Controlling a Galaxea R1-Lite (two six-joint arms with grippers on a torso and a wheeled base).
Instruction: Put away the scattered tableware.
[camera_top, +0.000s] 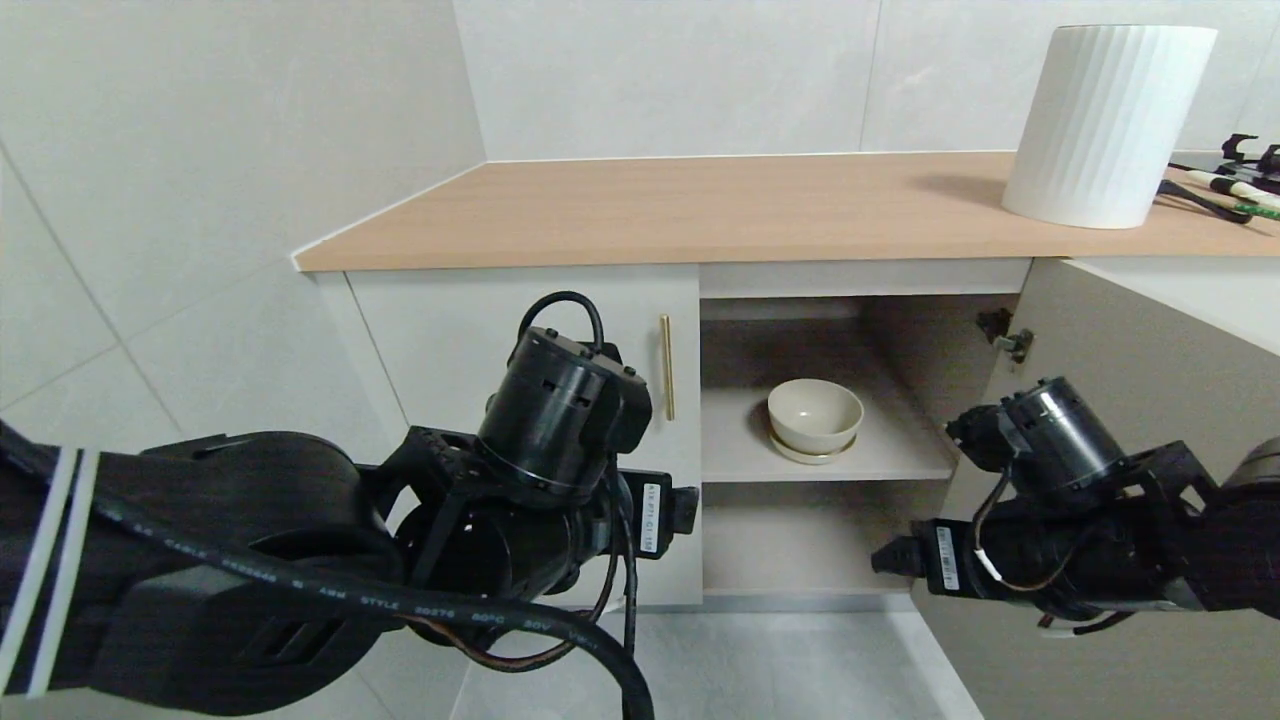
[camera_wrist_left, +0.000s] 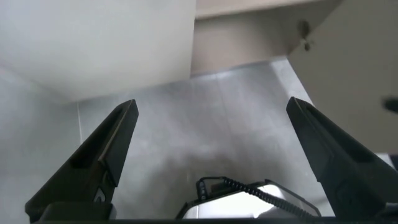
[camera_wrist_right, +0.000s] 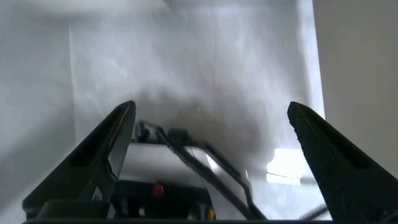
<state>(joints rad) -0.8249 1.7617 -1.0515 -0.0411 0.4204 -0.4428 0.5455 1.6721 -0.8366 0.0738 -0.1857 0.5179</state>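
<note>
A cream bowl (camera_top: 815, 413) sits on a small plate (camera_top: 812, 452) on the upper shelf (camera_top: 900, 455) of the open cabinet. My left arm hangs low in front of the shut left door, its wrist pointed down at the floor. The left gripper (camera_wrist_left: 211, 124) is open, with nothing between its fingers. My right arm hangs beside the open right door. The right gripper (camera_wrist_right: 211, 124) is also open and holds nothing, with grey floor and a black cable beyond it.
The right cabinet door (camera_top: 1130, 400) stands swung open toward me. The left door (camera_top: 540, 330) with its brass handle (camera_top: 666, 366) is shut. On the wooden counter (camera_top: 680, 210) stand a white ribbed container (camera_top: 1105, 125) and some utensils (camera_top: 1235, 190) at the far right.
</note>
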